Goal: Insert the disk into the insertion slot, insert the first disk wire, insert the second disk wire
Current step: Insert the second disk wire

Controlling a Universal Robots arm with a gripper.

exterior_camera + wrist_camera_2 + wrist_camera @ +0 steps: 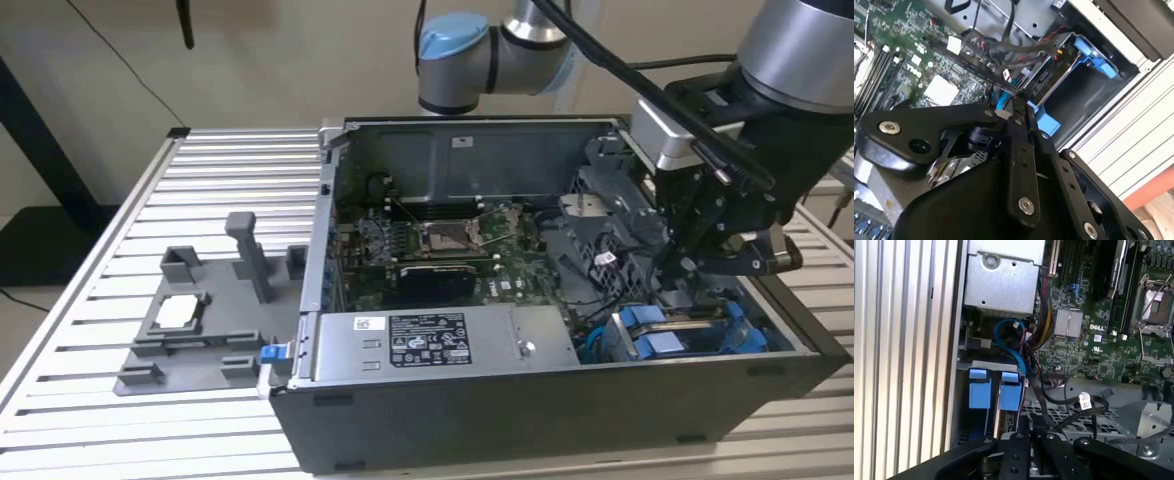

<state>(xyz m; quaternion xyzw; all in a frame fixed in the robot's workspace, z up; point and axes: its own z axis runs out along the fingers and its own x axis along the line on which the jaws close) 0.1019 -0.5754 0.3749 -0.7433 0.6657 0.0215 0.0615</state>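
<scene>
Open case (534,400) on slatted table (227,180), beige wall behind. Gripper (694,270) over slot (694,335) holding blue-framed disk (674,340); fingers (1021,150) pinched together, grasp unclear.

Ribbed metal table (214,170), beige wall (294,50)

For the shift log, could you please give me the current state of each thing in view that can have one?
disk: standing on edge in its blue carrier, seated in the bay.
insertion slot: occupied by the disk.
gripper: shut, lowered into the case just above the disk.
computer case: side panel off, interior exposed.
grey fixture: on the slatted table beside the case.
</scene>
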